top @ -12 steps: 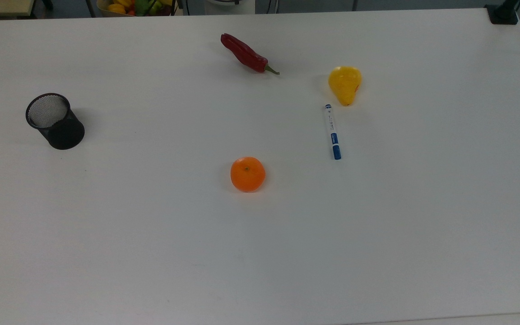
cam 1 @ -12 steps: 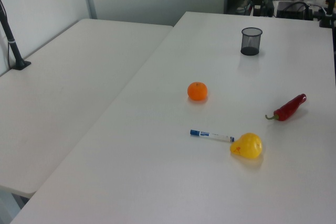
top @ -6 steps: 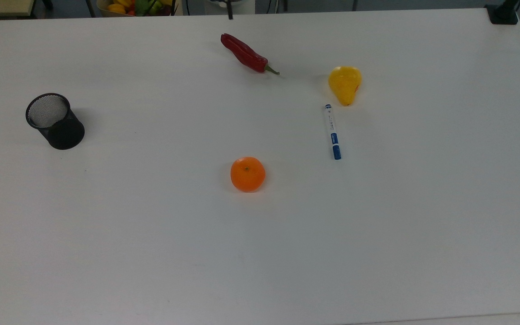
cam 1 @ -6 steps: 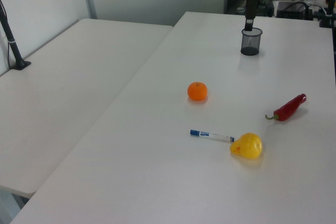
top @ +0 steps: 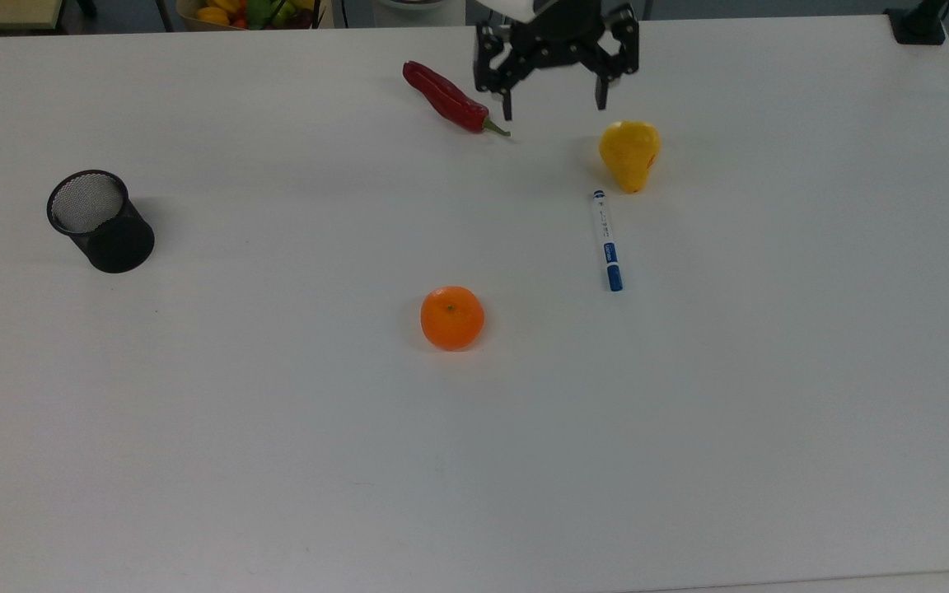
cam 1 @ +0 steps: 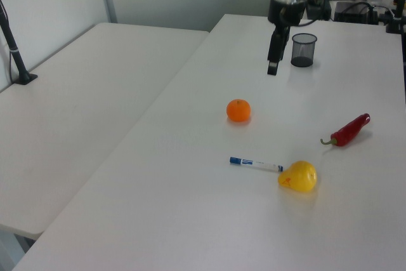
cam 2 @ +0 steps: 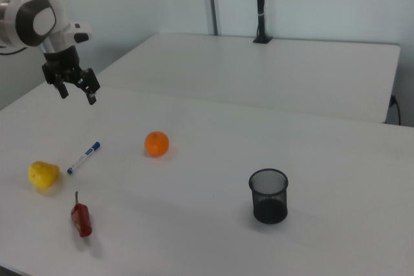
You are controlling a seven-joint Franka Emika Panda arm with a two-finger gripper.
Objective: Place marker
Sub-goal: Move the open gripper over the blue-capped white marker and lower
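The marker (top: 607,240), white with a blue cap, lies flat on the white table (top: 277,461), just below the yellow pear (top: 629,153) in the top view. It also shows in the left view as the marker (cam 1: 255,164) and in the right view as the marker (cam 2: 84,158). My gripper (top: 554,107) hangs open and empty above the table, between the red chili (top: 446,98) and the pear, well apart from the marker. The left view has the gripper (cam 1: 273,63) edge-on, and in the right view the gripper (cam 2: 77,97) is high above the marker.
A black mesh cup (top: 100,221) stands upright at the top view's left. An orange (top: 451,317) sits mid-table, left of the marker's capped end. A second white table (cam 1: 76,112) adjoins in the left view.
The arm has come in from the top view's top edge, and its open gripper now hangs between chili and pear. Nothing on the table has moved.
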